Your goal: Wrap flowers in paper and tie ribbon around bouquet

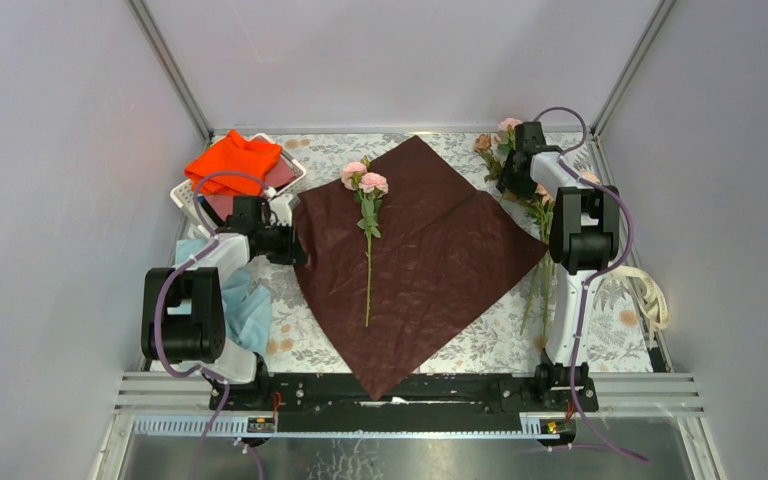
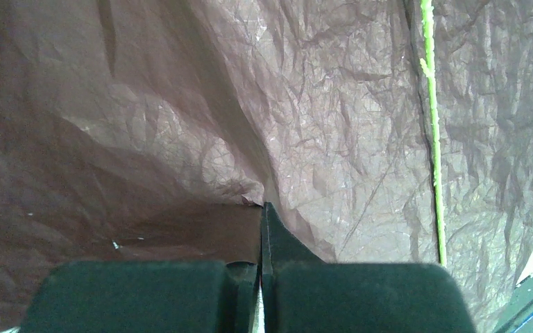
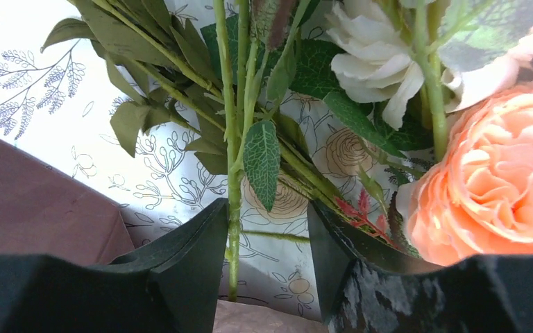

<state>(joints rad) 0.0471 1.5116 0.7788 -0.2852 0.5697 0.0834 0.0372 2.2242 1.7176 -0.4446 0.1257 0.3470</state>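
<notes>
From above, the right arm (image 1: 582,230) covers much of the flowers (image 1: 541,192) lying beside the paper (image 1: 430,240); the ribbon (image 1: 652,295) is partly hidden behind it. In the right wrist view a peach rose (image 3: 500,180) runs off the frame's edge

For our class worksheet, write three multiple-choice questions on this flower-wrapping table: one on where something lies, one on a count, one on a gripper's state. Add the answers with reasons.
1. Where does the orange cloth lie?
A. at the near edge
B. at the far right
C. in the white basket, far left

2. How many rose heads top the single stem lying on the paper?
A. two
B. four
C. none

3. The left gripper is:
A. wide open
B. shut on the paper's edge
C. shut on a stem

Answers:
1 C, the top view shows it heaped in the basket.
2 A, two pink heads sit side by side at the stem's far end.
3 B, the left wrist view shows the jaws closed, with paper creases running to their tip.
</notes>
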